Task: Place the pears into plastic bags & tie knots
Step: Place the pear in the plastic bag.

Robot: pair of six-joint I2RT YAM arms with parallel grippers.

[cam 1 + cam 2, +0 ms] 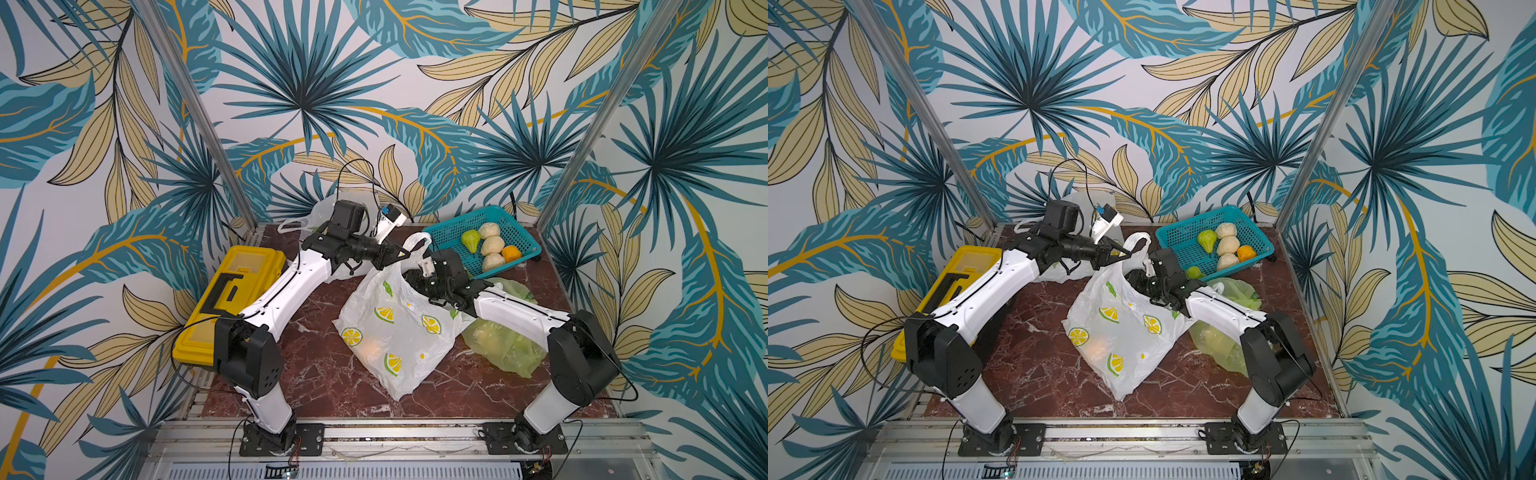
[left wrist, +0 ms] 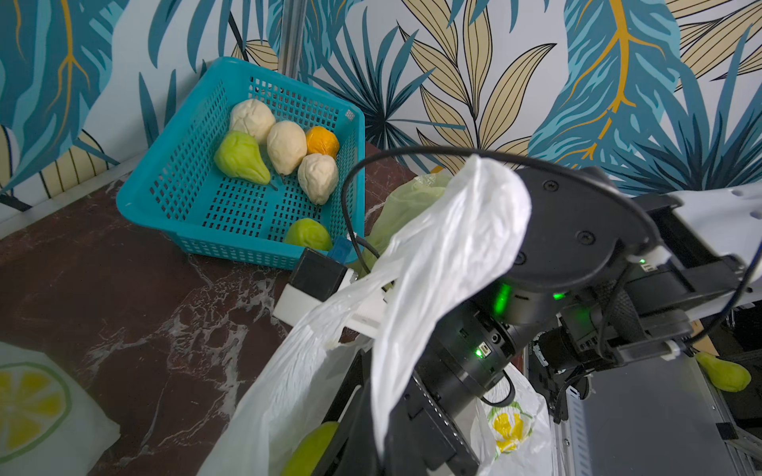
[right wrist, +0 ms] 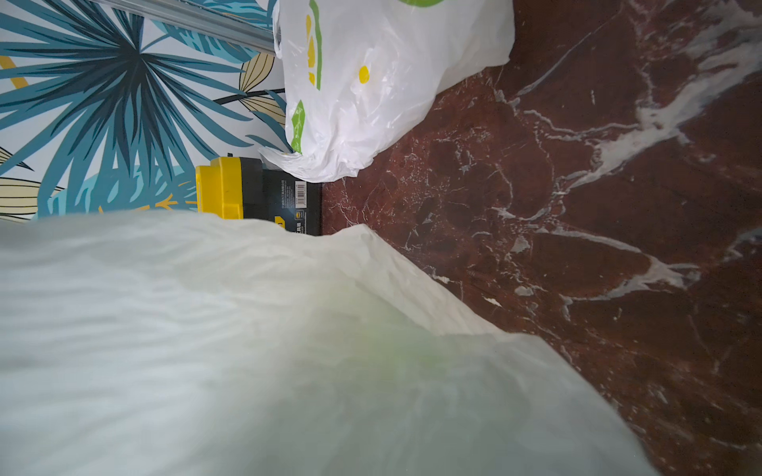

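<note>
Loading step. Left gripper [image 1: 401, 251] pinches 1 handle of the lemon-print bag [image 1: 390, 328], mouth held up. Right gripper [image 1: 417, 286] reaches inside; jaws hidden, possibly carrying a green pear [image 2: 309, 449]. 6 pears [image 2: 286, 146] lie in the teal basket [image 2: 231, 247]. Next: release low, withdraw cleanly.

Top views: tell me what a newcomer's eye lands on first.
The white lemon-print bag mid-table, its handle held up by the left arm's shut jaws. Then the teal basket at the far right corner with loose pears, and the yellow toolbox at the left edge.
</note>
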